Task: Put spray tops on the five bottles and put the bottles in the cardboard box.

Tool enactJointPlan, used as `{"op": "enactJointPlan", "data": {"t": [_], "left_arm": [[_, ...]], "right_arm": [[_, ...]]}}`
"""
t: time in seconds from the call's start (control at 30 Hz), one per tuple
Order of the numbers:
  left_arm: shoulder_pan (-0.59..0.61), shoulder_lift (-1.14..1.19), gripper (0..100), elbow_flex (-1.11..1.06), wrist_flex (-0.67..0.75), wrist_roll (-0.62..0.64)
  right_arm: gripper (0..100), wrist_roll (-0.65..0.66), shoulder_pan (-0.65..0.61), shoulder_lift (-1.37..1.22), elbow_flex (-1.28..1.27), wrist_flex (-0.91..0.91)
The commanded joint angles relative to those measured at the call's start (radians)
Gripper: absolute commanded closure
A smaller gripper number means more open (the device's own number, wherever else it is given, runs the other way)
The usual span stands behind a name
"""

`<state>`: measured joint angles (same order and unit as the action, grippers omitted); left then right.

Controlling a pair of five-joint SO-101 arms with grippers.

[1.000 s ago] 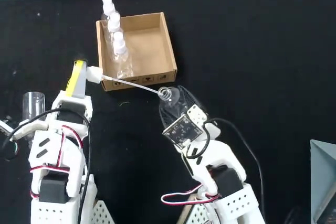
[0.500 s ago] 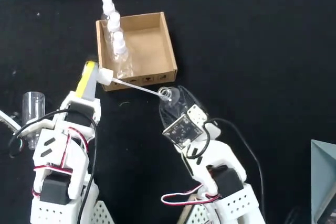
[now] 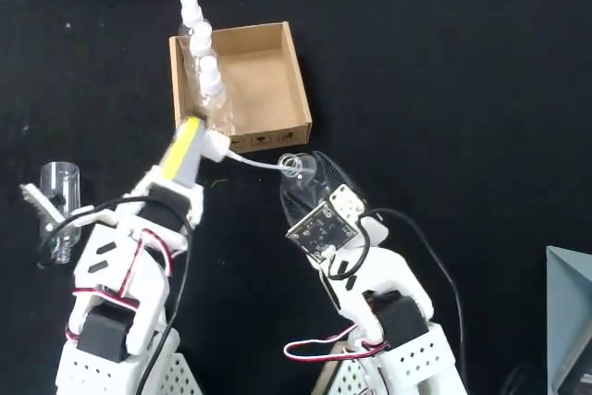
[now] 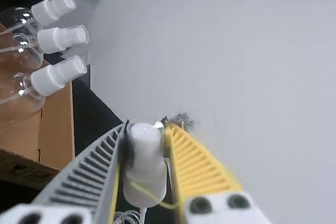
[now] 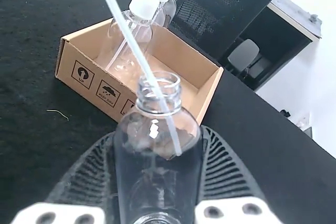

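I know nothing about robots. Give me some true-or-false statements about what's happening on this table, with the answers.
1. Three capped bottles lie in the cardboard box. True.
2. The right gripper is empty. False: it holds an open bottle.
3. The left gripper grips a spray top. True.
4. That spray top is seated on the open bottle. False: only its tube reaches into the neck, and the top itself is off to the side.
5. The spare bottle on the table has a spray top. False: it is uncapped.
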<state>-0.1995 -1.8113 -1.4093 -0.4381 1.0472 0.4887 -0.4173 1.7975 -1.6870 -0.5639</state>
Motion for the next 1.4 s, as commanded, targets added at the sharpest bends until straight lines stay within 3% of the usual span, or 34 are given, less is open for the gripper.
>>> {"op": "enactJointPlan", "data": {"t": [0.0, 0.23, 0.63, 1.03, 1.1, 1.27, 1.37], "left_arm": [[-0.071, -0.012, 97, -0.001, 0.017, -0.061], [-0.111, -0.012, 97, -0.005, 0.017, -0.072], [-0.255, -0.012, 97, -0.039, 0.015, -0.227], [-0.302, -0.012, 97, -0.054, 0.015, -0.230], [-0.300, -0.012, 94, -0.056, 0.015, -0.230], [-0.302, -0.012, 73, -0.058, 0.014, -0.230], [-0.297, -0.012, 70, -0.042, -0.020, -0.230]], "right_arm": [[98.8, 0.000, -0.018, 0.097, 0.005, 0.025], [98.8, 0.000, -0.018, 0.097, 0.005, 0.025], [98.8, 0.000, -0.018, 0.097, 0.005, 0.025], [98.8, 0.000, -0.018, 0.097, 0.005, 0.023], [98.8, 0.000, -0.018, 0.097, 0.005, 0.023], [98.8, 0.000, -0.018, 0.097, 0.005, 0.023], [98.8, 0.000, -0.018, 0.097, 0.005, 0.023]]}}
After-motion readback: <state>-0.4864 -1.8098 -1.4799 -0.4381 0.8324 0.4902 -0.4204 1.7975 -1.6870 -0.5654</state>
